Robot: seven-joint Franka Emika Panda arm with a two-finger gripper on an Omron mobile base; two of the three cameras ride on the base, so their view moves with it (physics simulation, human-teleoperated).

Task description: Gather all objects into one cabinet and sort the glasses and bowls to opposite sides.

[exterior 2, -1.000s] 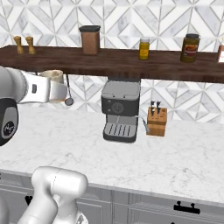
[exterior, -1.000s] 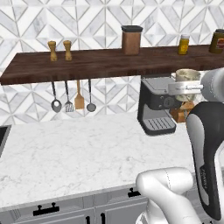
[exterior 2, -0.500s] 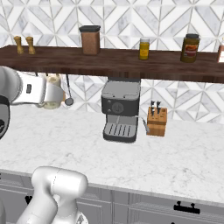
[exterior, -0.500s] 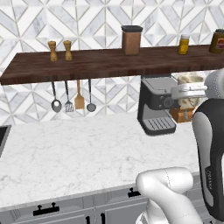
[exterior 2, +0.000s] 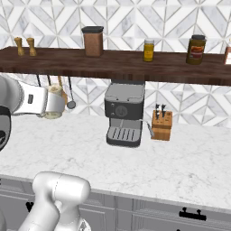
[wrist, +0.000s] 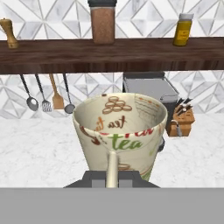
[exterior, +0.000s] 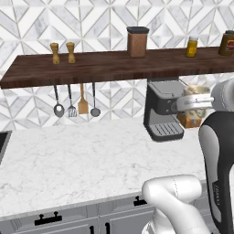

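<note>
My gripper [wrist: 112, 176] is shut on the handle of a cream cup [wrist: 119, 134] with brown and green "tea" print, one of the glasses. The cup stays upright and looks empty. From the left base it hangs in the air as the cup [exterior: 197, 98] in front of the coffee machine's right side, with the gripper [exterior: 189, 103] at the end of the white arm. From the right base the cup [exterior 2: 53, 101] and the gripper [exterior 2: 48, 104] hang above the counter's left part, under the shelf. The cabinet and the bowls are out of view.
A dark wooden shelf [exterior 2: 135, 65] carries a brown canister [exterior 2: 92, 41], spice jars [exterior 2: 149, 49] and two grinders [exterior: 62, 53]. Utensils [exterior: 75, 100] hang below it. A coffee machine [exterior 2: 123, 113] and a knife block [exterior 2: 161, 125] stand on the marble counter [exterior 2: 171, 162].
The hand with the cup has sunk a little, from just under the shelf toward the counter. The rest of the scene stays as it was.
</note>
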